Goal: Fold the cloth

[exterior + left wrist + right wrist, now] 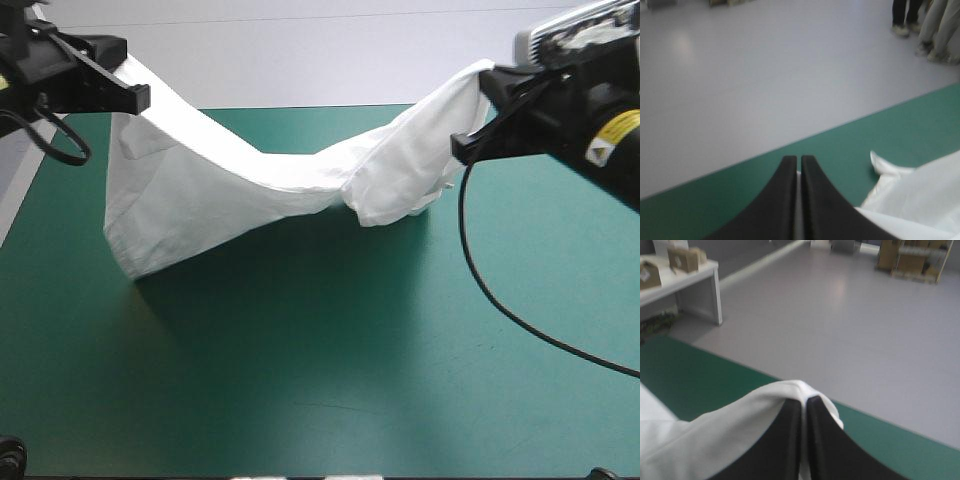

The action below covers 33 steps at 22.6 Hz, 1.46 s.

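The T-shirt (200, 190) hangs in the air between my two arms, slung like a hammock over the far half of the teal-green tabletop (320, 390). Its middle sags low, its left-side lower corner hangs free above the cover, and its right part droops in a bunched fold. My left end effector (799, 161) is clamped on one upper edge, fingers all but together with a thin strip of white between them. My right end effector (805, 401) is pinched on the other edge, with cloth draped over its tips. To do this step well, I judge I should hold both grips firm and draw the arms apart evenly and level, so the sag and the bunching come out. Then I can lay the cloth down flat, trailing edge first, without dragging in wrinkles.
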### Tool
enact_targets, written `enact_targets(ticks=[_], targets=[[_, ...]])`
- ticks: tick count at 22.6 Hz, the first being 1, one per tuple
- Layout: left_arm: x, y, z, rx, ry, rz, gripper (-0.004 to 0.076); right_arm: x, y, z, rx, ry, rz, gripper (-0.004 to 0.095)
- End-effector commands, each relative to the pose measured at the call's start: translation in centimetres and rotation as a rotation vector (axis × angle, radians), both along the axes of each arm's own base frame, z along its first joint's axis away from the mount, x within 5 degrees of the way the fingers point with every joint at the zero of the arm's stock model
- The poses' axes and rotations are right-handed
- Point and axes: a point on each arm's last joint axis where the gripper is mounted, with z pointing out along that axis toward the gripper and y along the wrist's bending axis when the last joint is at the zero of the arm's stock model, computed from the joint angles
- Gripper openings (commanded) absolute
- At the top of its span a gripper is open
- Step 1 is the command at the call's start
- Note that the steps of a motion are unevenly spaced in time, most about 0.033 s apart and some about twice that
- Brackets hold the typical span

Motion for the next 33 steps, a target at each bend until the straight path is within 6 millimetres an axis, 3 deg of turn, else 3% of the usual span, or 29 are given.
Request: enact_targets(ticks=[1,4,10,13,15,17,18,19,23,27,29,33], targets=[[-4.5,0.8,4.1,-0.075,-0.243,-0.031,0.0019,-3.9,-2.7,5.0,0.100,-0.273,-0.009,-0.0017],[-5.9,1.3,5.1,-0.080,-0.306,-0.016,0.0019,-5.6,-3.7,6.9,0.132,-0.386,-0.007,-0.0017],[-7.2,1.6,5.9,-0.096,-0.359,-0.020,0.0019,-7.6,-4.6,8.8,0.200,-0.507,0.019,-0.0017],[-7.3,1.6,5.9,-0.092,-0.352,-0.019,0.0019,-7.9,-4.7,9.1,0.197,-0.527,0.031,-0.0017],[-6.4,1.5,5.6,-0.080,-0.329,-0.010,0.0019,-7.1,-4.2,8.9,0.183,-0.515,0.030,-0.0017],[-4.3,1.0,4.8,-0.065,-0.276,-0.009,0.0019,-5.4,-3.3,8.5,0.147,-0.493,0.011,-0.0017],[-2.2,0.4,3.8,-0.050,-0.216,-0.010,0.0019,-3.4,-2.3,8.0,0.105,-0.463,-0.019,-0.0017],[-1.3,0.2,3.3,-0.044,-0.188,-0.010,0.0019,-2.3,-1.6,7.6,0.084,-0.442,-0.027,-0.0017],[7.1,-1.9,-2.1,0.013,0.050,-0.009,0.0019,6.1,3.3,3.5,-0.052,-0.275,-0.068,-0.0017],[13.2,-3.3,-7.1,0.055,0.168,-0.008,0.0019,13.9,6.7,-2.0,-0.164,-0.109,-0.107,-0.0017],[15.6,-3.7,-9.1,0.073,0.186,0.008,0.0019,17.5,7.0,-4.9,-0.168,-0.007,-0.133,-0.0017],[19.5,-3.9,-12.2,0.142,0.167,0.071,0.0019,22.3,6.8,-8.8,-0.162,0.069,-0.155,-0.0017]])
